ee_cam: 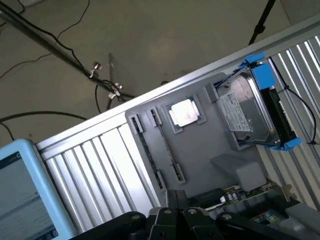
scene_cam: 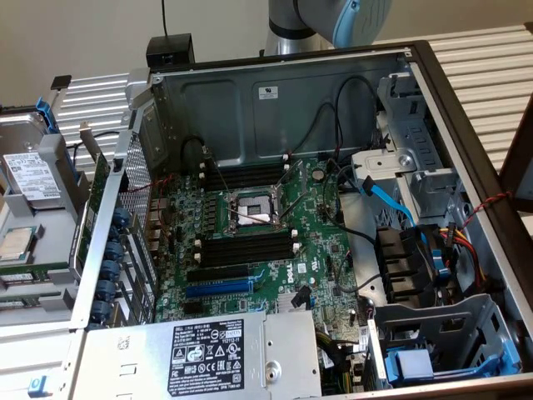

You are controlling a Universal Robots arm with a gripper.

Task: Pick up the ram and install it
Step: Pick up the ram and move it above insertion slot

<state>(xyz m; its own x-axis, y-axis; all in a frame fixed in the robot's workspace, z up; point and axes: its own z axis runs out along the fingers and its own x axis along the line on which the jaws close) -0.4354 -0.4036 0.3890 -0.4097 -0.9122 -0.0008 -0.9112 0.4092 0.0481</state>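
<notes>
The ram shows as thin green strips standing on edge in the slots of a grey parts tray at the exterior view's left, outside the computer case. In the wrist view the same narrow sticks lie in the tray's long slots. My gripper hangs well above the tray with its black fingers shut together and nothing between them. The arm's grey and blue joint sits behind the case's far wall. Black memory slots with white end clips flank the processor socket on the motherboard.
The tray also carries a hard drive in a blue bracket and a loose processor. Inside the open case are cables, a power supply and drive cages. A green card stands by the case's edge. A blue-framed screen sits nearby.
</notes>
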